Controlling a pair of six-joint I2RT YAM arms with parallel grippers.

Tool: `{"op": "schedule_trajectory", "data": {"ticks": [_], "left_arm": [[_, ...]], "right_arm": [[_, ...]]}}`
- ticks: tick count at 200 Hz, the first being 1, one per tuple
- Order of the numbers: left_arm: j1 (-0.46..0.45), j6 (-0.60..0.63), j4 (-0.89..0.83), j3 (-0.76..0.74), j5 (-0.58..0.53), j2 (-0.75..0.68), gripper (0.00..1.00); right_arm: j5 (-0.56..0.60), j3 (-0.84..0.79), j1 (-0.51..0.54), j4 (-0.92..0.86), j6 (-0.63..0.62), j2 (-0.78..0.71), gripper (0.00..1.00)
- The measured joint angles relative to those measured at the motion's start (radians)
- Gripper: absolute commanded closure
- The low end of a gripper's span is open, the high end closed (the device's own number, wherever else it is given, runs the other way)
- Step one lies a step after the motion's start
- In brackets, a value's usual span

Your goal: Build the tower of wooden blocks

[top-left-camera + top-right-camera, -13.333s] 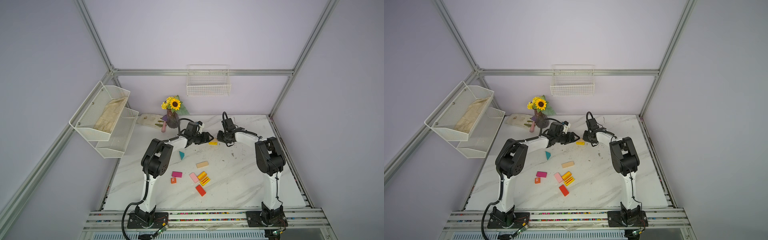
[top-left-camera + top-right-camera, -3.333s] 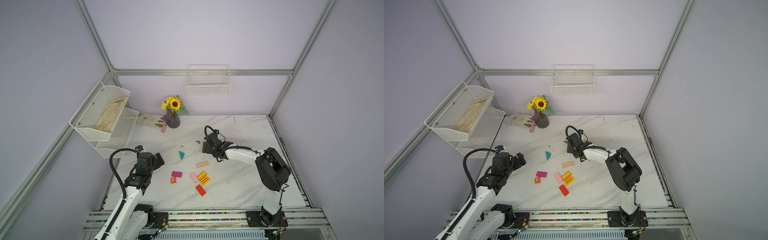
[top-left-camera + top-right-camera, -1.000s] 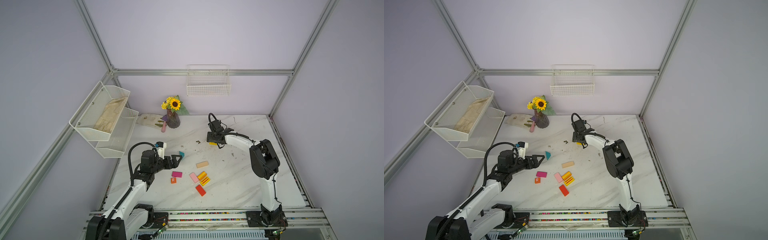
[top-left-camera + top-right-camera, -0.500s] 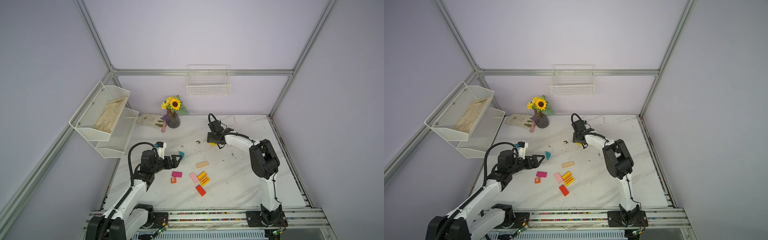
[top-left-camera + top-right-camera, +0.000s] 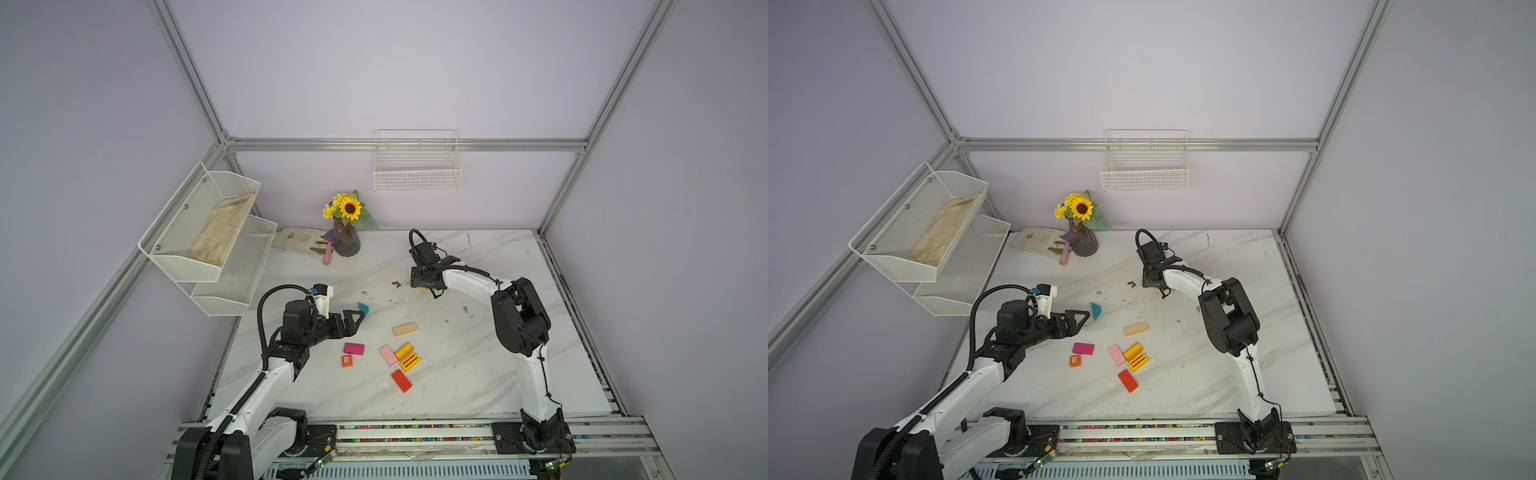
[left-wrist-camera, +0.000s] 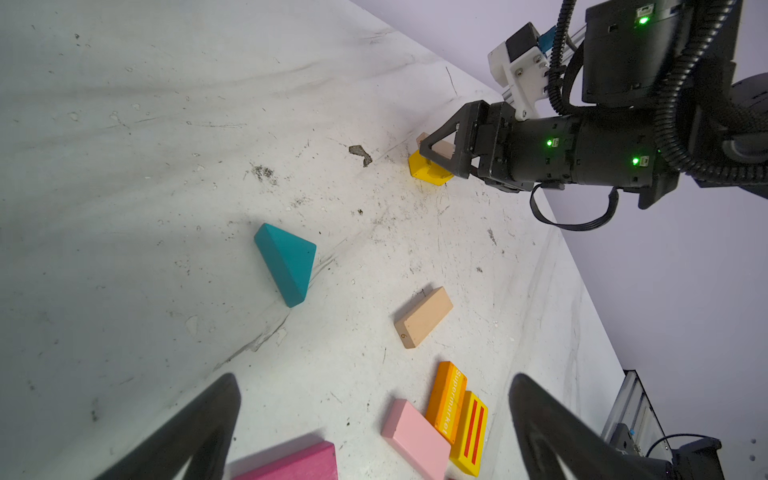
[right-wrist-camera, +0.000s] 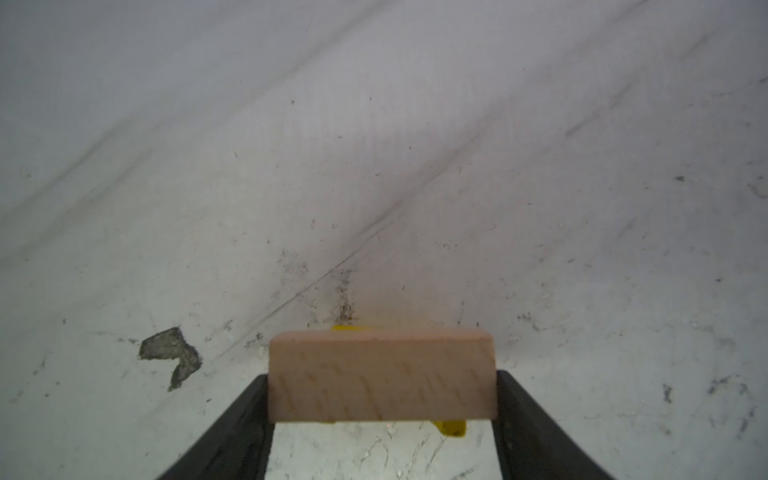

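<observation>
Marble table (image 5: 457,374): scuffed white top in a lilac-walled cell, with loose blocks near the front and a tower barely begun toward the back.
Right fingers (image 7: 245,419): clamped on the two short ends of the tan block (image 7: 381,361), set wide to span its length.
Right gripper (image 6: 440,156): low over the yellow base block (image 6: 428,171), which peeks out beneath the tan piece in the right wrist view (whether wood already rests on wood cannot be told).
Left fingers (image 6: 195,428): spread fully apart, holding and touching nothing.
Left gripper (image 5: 354,321): hovers just short of the teal triangle (image 5: 363,308), which lies on its side on the table.
Step in hand: laying the second storey on the yellow base.
Next move: probably a short, square lowering until the tan block sits flat and centred, then a gentle release. A skewed release could nudge the small base.
Tower site: far middle of the table, well apart from the remaining blocks.
Waiting pieces: spare tan block (image 5: 404,329), magenta slab (image 5: 353,348), orange R cube (image 5: 347,360), pink slab (image 5: 388,355), two yellow-orange slabs side by side (image 5: 407,356) and red slab (image 5: 401,380).
</observation>
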Motion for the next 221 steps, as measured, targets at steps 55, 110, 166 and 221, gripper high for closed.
{"op": "schedule_trajectory", "data": {"ticks": [55,110,166,221], "left_arm": [[0.0,0.0,0.0,0.0,0.0,0.0,0.0],[0.0,0.0,0.0,0.0,0.0,0.003,0.0],[0.0,0.0,-0.001,0.0,0.0,0.003,0.0],[0.0,0.0,-0.001,0.0,0.0,0.003,0.0]], "right_arm": [[0.019,0.014,0.006,-0.023,0.011,0.007,0.27],[0.032,0.014,0.013,-0.026,0.02,0.007,0.26],[0.045,0.014,0.016,-0.031,0.032,0.007,0.26],[0.045,0.011,0.016,-0.029,0.038,0.007,0.25]]}}
